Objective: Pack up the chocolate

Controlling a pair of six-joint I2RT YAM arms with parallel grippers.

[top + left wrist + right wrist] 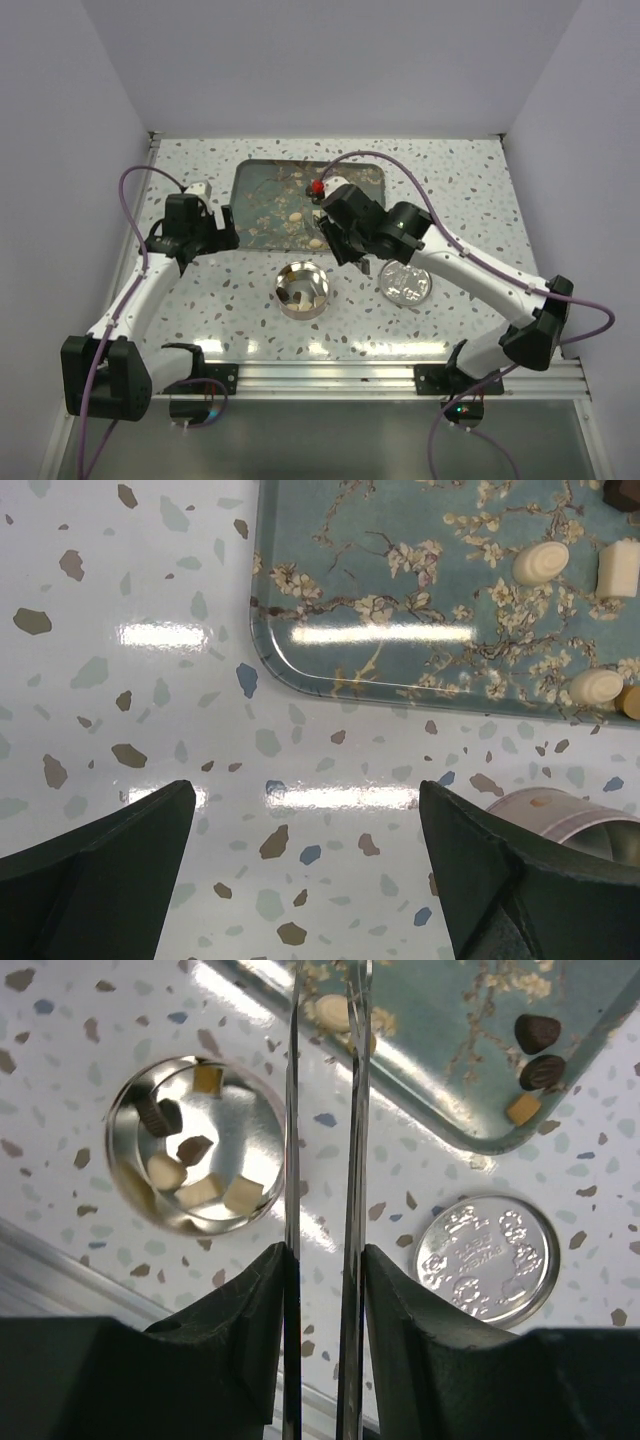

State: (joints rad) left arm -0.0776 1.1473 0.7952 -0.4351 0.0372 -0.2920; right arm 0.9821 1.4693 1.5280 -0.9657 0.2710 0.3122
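Jaws of the left gripper (307, 792) gape wide over bare tabletop (100, 730), the tray (330, 630) just ahead. The right gripper (326, 980) has thin jaws nearly together with nothing between them; one cream chocolate (333, 1012) lies on the tray far below. To their left one tin (115, 1110) holds six chocolates (200, 1192); to their right lies one lid (487, 1257).

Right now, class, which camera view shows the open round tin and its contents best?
The right wrist view: it looks straight down into the tin, its chocolate pieces distinct. The top external view shows it small; the left wrist view catches only a rim edge.
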